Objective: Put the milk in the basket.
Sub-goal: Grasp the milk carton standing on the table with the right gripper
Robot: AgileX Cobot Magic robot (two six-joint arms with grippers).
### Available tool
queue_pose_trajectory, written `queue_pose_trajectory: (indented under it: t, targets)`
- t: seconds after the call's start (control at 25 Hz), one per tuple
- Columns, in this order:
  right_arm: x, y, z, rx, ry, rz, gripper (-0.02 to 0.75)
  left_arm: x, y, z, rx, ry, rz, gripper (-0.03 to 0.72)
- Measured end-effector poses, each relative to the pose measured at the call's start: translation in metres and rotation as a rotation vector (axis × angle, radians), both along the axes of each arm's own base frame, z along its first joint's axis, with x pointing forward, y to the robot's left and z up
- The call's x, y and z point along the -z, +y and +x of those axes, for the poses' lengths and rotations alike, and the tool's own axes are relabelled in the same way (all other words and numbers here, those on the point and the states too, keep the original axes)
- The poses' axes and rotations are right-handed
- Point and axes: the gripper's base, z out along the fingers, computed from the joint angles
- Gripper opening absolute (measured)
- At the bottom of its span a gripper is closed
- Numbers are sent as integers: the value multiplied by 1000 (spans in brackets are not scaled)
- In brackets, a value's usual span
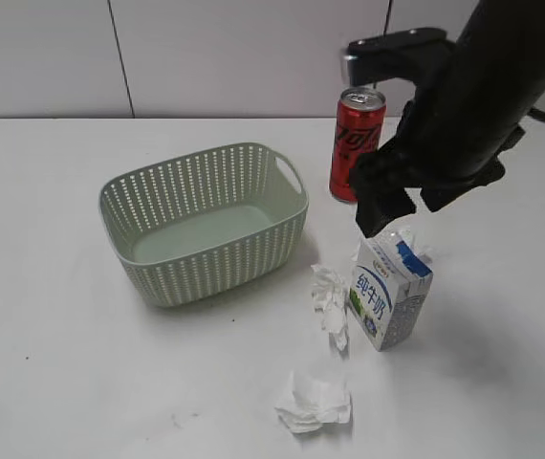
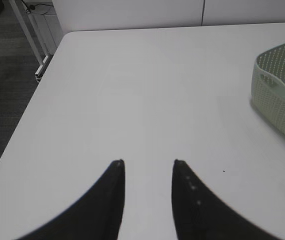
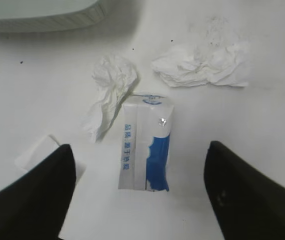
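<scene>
The milk [image 1: 388, 290] is a small white carton with a blue top patch, standing upright on the white table, right of the basket. It also shows from above in the right wrist view [image 3: 145, 142]. My right gripper [image 3: 140, 150] is open, hovering just above the carton with a finger on each side, not touching it; in the exterior view the gripper [image 1: 384, 212] hangs right over the carton's top. The pale green basket [image 1: 191, 273] stands empty at centre left, and its wall shows in the left wrist view [image 2: 275, 100]. My left gripper [image 2: 148, 163] is open and empty over bare table.
A red can [image 1: 356, 143] stands behind the milk, close to my right arm. Crumpled white tissues lie left of the carton [image 1: 331, 301] and in front [image 1: 313, 403]. The table's left edge [image 2: 32, 107] drops to the floor.
</scene>
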Motion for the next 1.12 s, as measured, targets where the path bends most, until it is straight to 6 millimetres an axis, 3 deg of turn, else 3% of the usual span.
queue_pose_trajectory:
  t: [0.32,0.6,0.76,1.0,1.12]
  targets:
    - [61,15,17,0,121,-84,605,0,0,0,0,0,0,239]
    - [102,23,30,14,136,-90,596,0,0,0,0,0,0,239]
    - [113,24,32,30,150,-97,565,0,0,0,0,0,0,239]
    - [113,24,33,38,148,-98,372,0,0,0,0,0,0,239]
    - [112,25,34,38,158,-104,352,0,0,0,0,0,0,239]
